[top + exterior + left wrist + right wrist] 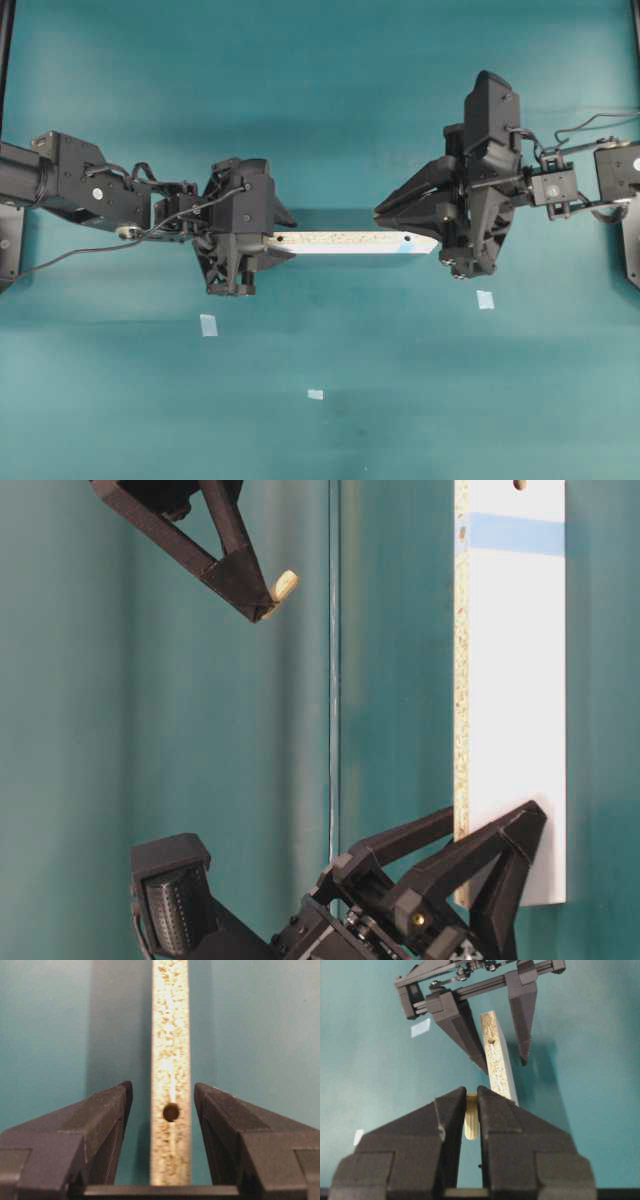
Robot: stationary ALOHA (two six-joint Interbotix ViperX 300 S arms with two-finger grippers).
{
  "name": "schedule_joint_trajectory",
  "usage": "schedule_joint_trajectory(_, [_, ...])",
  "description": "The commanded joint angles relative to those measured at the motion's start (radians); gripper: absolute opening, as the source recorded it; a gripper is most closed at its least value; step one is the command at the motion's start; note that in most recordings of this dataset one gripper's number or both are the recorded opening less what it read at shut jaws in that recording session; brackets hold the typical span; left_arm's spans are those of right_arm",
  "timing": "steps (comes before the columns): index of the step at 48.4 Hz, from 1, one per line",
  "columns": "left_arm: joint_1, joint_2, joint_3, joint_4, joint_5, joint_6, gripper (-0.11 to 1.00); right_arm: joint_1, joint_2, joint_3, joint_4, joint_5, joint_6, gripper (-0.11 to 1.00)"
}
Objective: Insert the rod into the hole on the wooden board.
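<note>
- While my right gripper (471, 1105) pinches the rod (471, 1122), its jaws clamped on it well above the wooden board (496, 1062).
- Farther out, my left gripper (502, 1055) straddles the board's far end, jaws apart, gaps both sides.

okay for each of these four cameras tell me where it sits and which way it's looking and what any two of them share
Overhead: above the table, looking down; both arms, wooden board between them.
Table-level: low, facing the board's broad white side; right gripper holding the rod, left gripper below.
Left wrist: looks past its own fingers along the board's edge.
Right wrist: over its own fingers, toward the left gripper.
Shared: both wrist views show the unmarked-end hole.
</note>
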Motion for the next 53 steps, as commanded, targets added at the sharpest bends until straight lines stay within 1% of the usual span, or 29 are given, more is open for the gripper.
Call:
schedule_joint_trajectory(1, [-0.018, -0.012, -0.014, 0.0, 0.0, 0.0, 0.61, -0.006, -0.008, -0.009, -0.003, -0.011, 0.002, 0.1])
schedule_joint_trajectory(12, [-0.028, -0.012, -0.011, -0.002, 0.002, -0.023, 0.58, -0.009, -0.008, -0.011, -0.003, -0.009, 0.002, 0.1])
schedule_joint_trajectory(26, [-0.026, -0.008, -0.008, -0.002, 0.011, -0.023, 0.57, -0.009, -0.009, -0.017, -0.003, -0.011, 0.002, 0.1])
schedule_joint_trajectory(34, [-0.025, 0.017, -0.017, -0.002, 0.014, -0.025, 0.57, -0.009, -0.009, -0.017, -0.002, -0.011, 0.003, 0.1])
schedule_joint_trajectory(38, [-0.026, 0.021, -0.021, -0.002, 0.014, -0.025, 0.53, -0.009, -0.008, -0.015, -0.003, -0.011, 0.005, 0.1])
schedule_joint_trajectory(46, [-0.025, 0.023, -0.025, -0.002, 0.011, -0.025, 0.38, -0.009, -0.009, -0.014, -0.002, -0.011, 0.005, 0.1])
schedule_joint_trajectory(48, [-0.025, 0.023, -0.025, -0.002, 0.011, -0.025, 0.36, -0.009, -0.008, -0.014, -0.002, -0.011, 0.005, 0.1])
schedule_joint_trajectory(53, [-0.02, 0.023, -0.023, -0.002, 0.012, -0.023, 0.36, -0.009, -0.008, -0.014, -0.003, -0.012, 0.005, 0.1])
